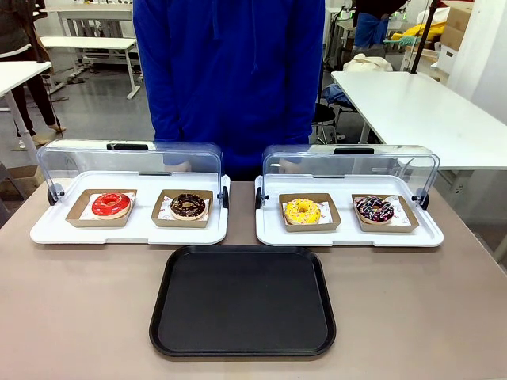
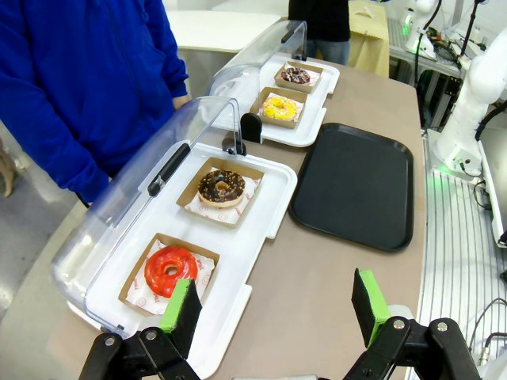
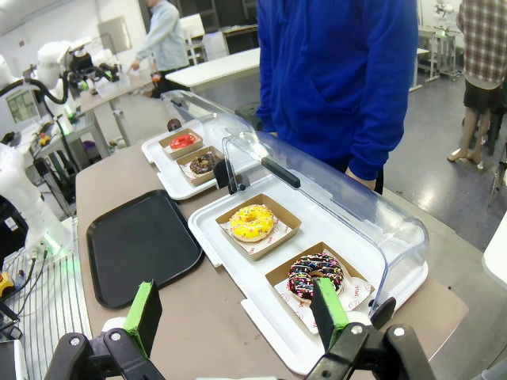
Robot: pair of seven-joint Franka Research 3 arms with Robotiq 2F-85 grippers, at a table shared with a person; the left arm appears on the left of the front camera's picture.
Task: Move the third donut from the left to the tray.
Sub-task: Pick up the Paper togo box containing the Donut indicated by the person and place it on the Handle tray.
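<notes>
While a person (image 1: 230,79) in a blue top is standing at the far side of the worktop (image 1: 79,317), the third donut from the left (image 1: 302,210), the one with yellow icing, is sitting in its shallow brown cardboard box (image 1: 329,222) on the right-hand white tray (image 1: 348,236). A clear domed lid (image 1: 348,162) is standing swung back behind it. A sprinkled chocolate donut (image 1: 374,209) is lying just beside it in a box of its own on the same white tray. On the left-hand white tray (image 1: 127,233), a red-iced donut (image 1: 110,204) and a second chocolate donut (image 1: 188,206) are resting in boxes too. The black tray (image 1: 242,301) is lying on the near side of the worktop, just in front of the gap between the two white trays and apart from the yellow donut. The left gripper (image 2: 276,305) is hovering over the worktop's end near the red-iced donut, its green-padded fingers spread wide. The right gripper (image 3: 236,310) is hanging over the opposite end near the sprinkled chocolate donut, its fingers likewise spread wide.
</notes>
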